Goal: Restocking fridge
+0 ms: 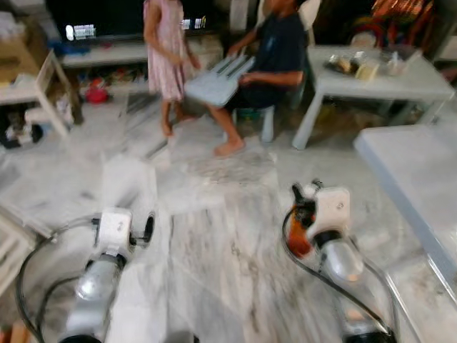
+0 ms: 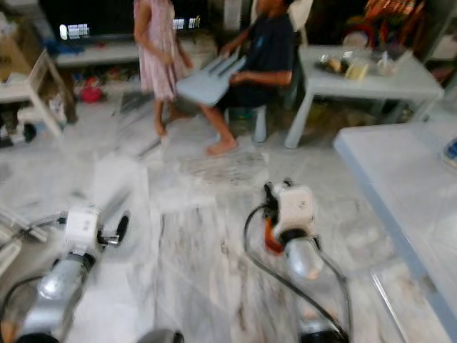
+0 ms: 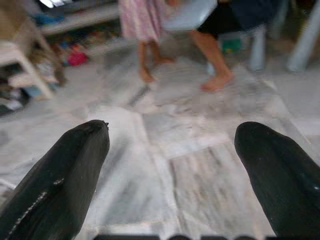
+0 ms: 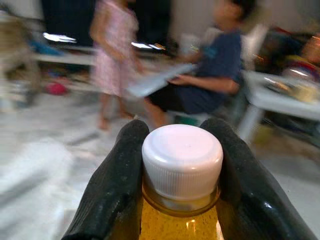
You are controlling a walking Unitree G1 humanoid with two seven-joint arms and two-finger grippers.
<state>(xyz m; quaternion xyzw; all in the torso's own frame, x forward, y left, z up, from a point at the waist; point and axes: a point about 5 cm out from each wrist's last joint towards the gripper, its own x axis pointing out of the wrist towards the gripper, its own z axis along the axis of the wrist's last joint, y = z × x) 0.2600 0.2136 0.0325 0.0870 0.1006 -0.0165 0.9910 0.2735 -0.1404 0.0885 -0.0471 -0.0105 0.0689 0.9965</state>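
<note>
Nearest, the right gripper (image 4: 182, 200) has its two black fingers (image 4: 116, 195) pinching the neck of a bottle (image 4: 181, 220) of amber liquid, just under its white ribbed cap (image 4: 182, 160); in the head views that bottle shows as an orange shape (image 1: 300, 236) held beside the right wrist, above the marble floor (image 1: 221, 264). The left gripper (image 3: 172, 175) hangs with its fingers (image 3: 60, 180) spread wide apart and nothing between them, above bare pale tile. Black cables loop from both silver arms across the lower part of the scene. To the right, the edge of a long white surface (image 1: 407, 179) runs close beside the right arm. Further on, open floor lies between the robot and two people: a seated person in a dark shirt (image 1: 275, 50) on a small stool (image 1: 258, 123), holding a pale grey slatted panel (image 1: 218, 78) across the lap, and a standing person in a pink dress (image 1: 166, 50) just beside, bare feet on the floor. A white table (image 1: 378, 82) with dishes at its far edge stands to the right of them. On the left stand a light wooden frame (image 1: 46, 89) and a low shelf (image 1: 107, 53) with red toys beneath; a dark screen lies behind it. The whole scene is motion-blurred.
</note>
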